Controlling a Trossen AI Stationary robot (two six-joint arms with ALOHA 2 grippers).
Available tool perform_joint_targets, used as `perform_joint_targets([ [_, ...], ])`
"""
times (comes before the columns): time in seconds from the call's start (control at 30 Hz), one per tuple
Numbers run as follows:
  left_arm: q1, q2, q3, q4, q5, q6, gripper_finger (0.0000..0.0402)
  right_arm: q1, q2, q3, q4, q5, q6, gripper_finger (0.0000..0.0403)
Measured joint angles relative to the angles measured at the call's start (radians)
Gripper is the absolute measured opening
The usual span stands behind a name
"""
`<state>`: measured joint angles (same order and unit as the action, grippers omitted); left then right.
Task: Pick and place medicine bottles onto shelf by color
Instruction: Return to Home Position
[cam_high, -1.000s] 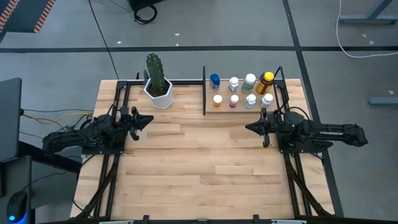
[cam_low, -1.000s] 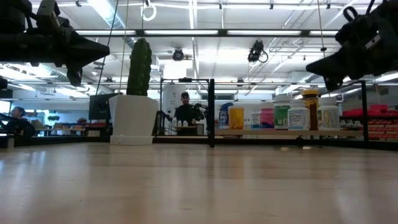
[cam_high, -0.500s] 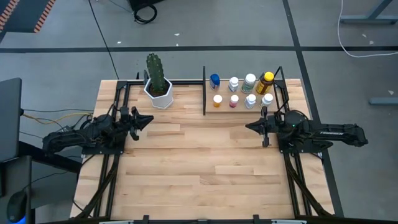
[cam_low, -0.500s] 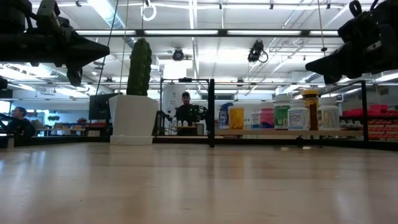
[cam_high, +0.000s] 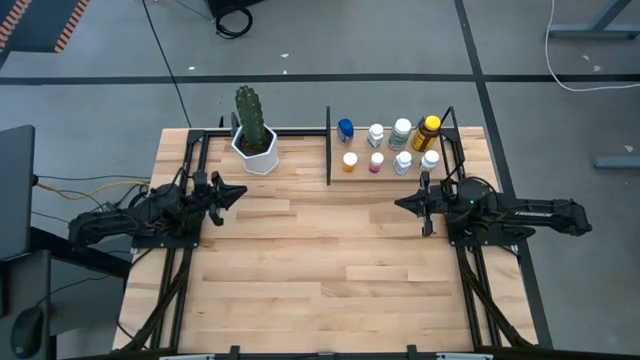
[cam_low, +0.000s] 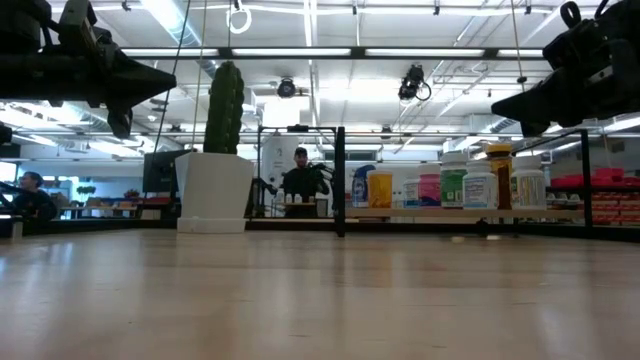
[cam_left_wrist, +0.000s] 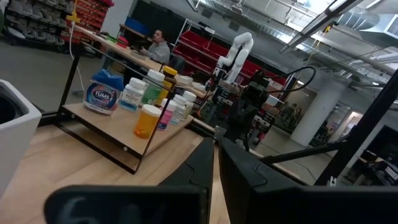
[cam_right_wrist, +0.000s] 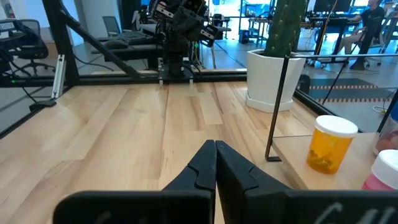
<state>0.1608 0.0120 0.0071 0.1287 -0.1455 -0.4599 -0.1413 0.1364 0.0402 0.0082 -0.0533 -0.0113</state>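
Neatly upright, 8 round bottles (cam_high: 402, 131) on flat light-wood shelf (cam_high: 363, 169).

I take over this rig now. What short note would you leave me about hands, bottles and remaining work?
The left hand is shut, empty, raised over the left of the slatted wooden tabletop. The right hand is shut, empty, raised just in front of the light-wood shelf with black posts. All eight small round medicine bottles stand on that shelf in two rows; none is on the tabletop. Done: placing looks finished. Left: probably only confirming both arms are parked.
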Motion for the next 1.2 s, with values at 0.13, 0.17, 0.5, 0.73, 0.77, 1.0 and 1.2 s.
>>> perform_joint_targets([
  [0.13, 0.0, 0.0, 0.0, 0.0, 0.0, 0.0, 0.0032, 0.0, 0.0, 0.0, 0.0, 0.0, 0.0, 0.001],
  [0.17, 0.0, 0.0, 0.0, 0.0, 0.0, 0.0, 0.0034, 0.0, 0.0, 0.0, 0.0, 0.0, 0.0, 0.001],
  [0.5, 0.0, 0.0, 0.0, 0.0, 0.0, 0.0, 0.0036, 0.0, 0.0, 0.0, 0.0, 0.0, 0.0, 0.001],
  [0.73, 0.0, 0.0, 0.0, 0.0, 0.0, 0.0, 0.0028, 0.0, 0.0, 0.0, 0.0, 0.0, 0.0, 0.001],
  [0.77, 0.0, 0.0, 0.0, 0.0, 0.0, 0.0, 0.0029, 0.0, 0.0, 0.0, 0.0, 0.0, 0.0, 0.001],
  [1.0, 0.0, 0.0, 0.0, 0.0, 0.0, 0.0, 0.004, 0.0, 0.0, 0.0, 0.0, 0.0, 0.0, 0.001],
  [1.2, 0.0, 0.0, 0.0, 0.0, 0.0, 0.0, 0.0035, 0.0, 0.0, 0.0, 0.0, 0.0, 0.0, 0.001],
])
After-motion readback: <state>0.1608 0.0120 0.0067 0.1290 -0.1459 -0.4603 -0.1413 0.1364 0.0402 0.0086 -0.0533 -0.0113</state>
